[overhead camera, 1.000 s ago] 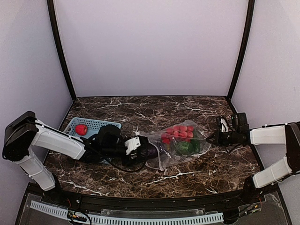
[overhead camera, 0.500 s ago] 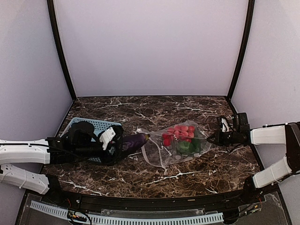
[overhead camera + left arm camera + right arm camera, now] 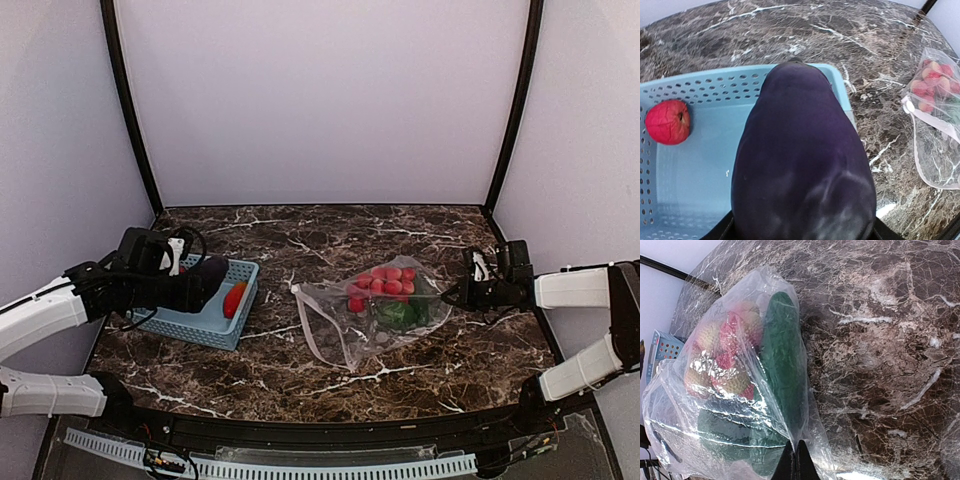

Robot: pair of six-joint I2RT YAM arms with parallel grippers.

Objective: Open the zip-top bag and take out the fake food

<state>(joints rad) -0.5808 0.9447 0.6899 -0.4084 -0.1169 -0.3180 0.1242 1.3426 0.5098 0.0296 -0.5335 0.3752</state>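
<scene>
Showing the two-arm rig from above and from both wrists. The left pincer (image 3: 200, 282) hangs over the light-blue perforated plastic basket (image 3: 205, 322) at the left of the dark marble-patterned bench (image 3: 420, 370). It is clamped on the dark purple plastic eggplant (image 3: 800, 160), which fills the left wrist view with its narrow end pointing away from the camera, above the basket's right half. One red plastic fruit (image 3: 667, 121) lies on the basket floor, against the left wall as that view shows it.

The clear crinkly zip-top plastic bag (image 3: 345, 335) lies flat on the bench near the middle, apart from the basket. Its pale pinkish-white zip strip (image 3: 312, 335) runs along the edge facing the basket. Inside the bag are the cluster of red plastic balls (image 3: 385, 282) and, just nearer the arms, the green plastic vegetable (image 3: 398, 314).

The right pincer (image 3: 463, 292) sits low at the bag's right end. In the right wrist view its fingertips (image 3: 801, 462) are pressed together on a fold of the clear film, beside the green piece.
</scene>
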